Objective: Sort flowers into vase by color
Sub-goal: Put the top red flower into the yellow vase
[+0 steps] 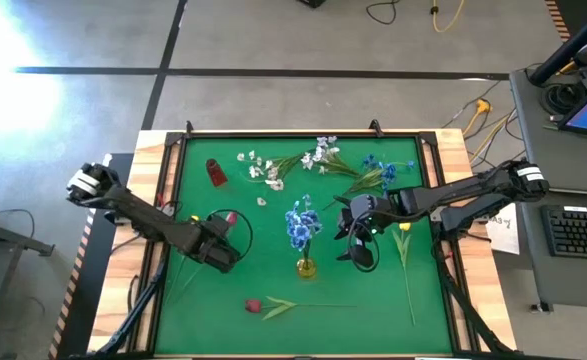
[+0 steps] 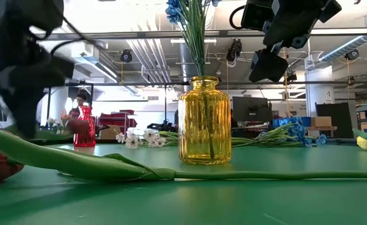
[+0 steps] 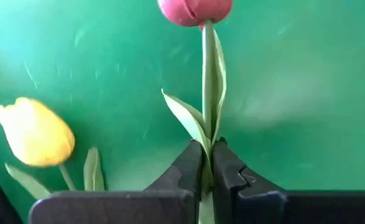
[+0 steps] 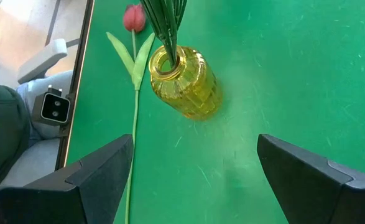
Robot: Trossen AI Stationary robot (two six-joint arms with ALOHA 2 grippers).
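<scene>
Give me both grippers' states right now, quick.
Left gripper: closed on the green stem of a red-pink tulip.
Right gripper: open, holding nothing, beside the yellow ribbed glass vase.

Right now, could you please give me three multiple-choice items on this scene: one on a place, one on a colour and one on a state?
1. Where do the blue flowers stand?
A. in the yellow vase
B. in a red vase
C. flat on the table

2. What colour is the bloom on the stem in the left gripper?
A. white
B. red-pink
C. blue

3. How do the jaws of the right gripper stand?
A. shut on a yellow tulip
B. shut on nothing
C. open and empty

Answers: 1 A, their stems drop into its neck. 2 B, the tulip tops the pinched stem. 3 C, only green tabletop shows between them.
</scene>
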